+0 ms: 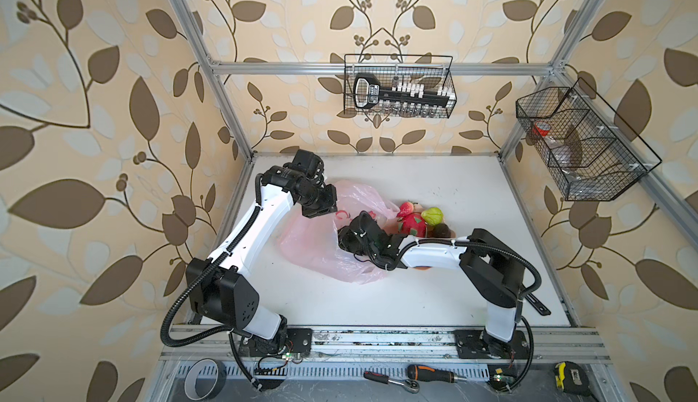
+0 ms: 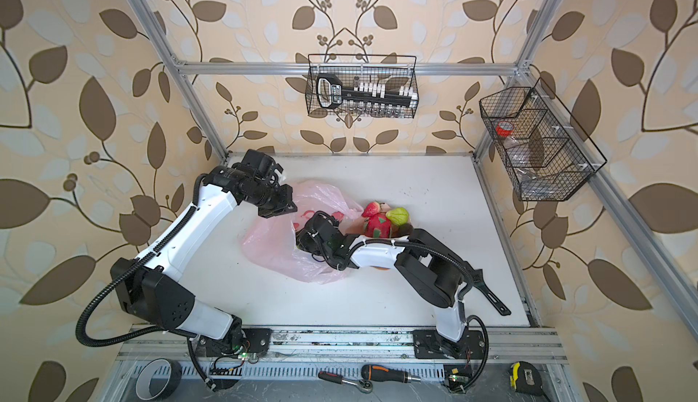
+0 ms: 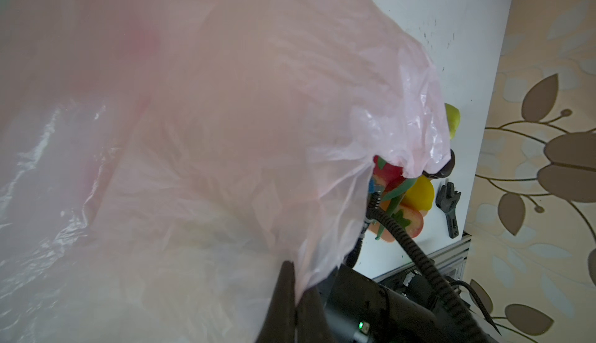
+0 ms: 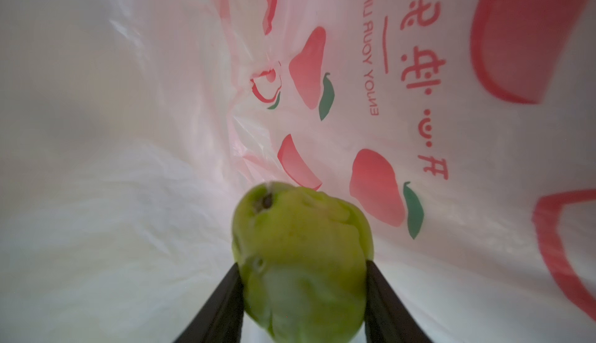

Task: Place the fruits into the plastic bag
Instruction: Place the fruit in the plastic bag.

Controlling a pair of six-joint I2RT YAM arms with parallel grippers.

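The pale-pink plastic bag [image 1: 321,256] [image 2: 275,249] lies crumpled at mid-table. My left gripper [image 3: 295,281] is shut on a pinch of its film at the rim and holds the mouth up [image 1: 321,209]. My right gripper [image 4: 303,267] reaches inside the bag [image 4: 419,115] and is shut on a green pear [image 4: 300,244]; in both top views its fingertips are hidden by the wrist [image 1: 359,235]. Right of the bag sit other fruits: a strawberry [image 1: 407,208], a dragon fruit [image 1: 413,224], a second green pear [image 1: 433,215], a dark brown one [image 1: 442,230] and a lemon [image 3: 419,193].
The peach plate [image 3: 387,239] under the fruits is mostly hidden by my right arm. A black wrench-like tool [image 1: 538,303] lies at the table's right edge. Wire baskets [image 1: 398,86] [image 1: 578,143] hang on the frame. Hand tools [image 1: 430,373] lie on the front rail.
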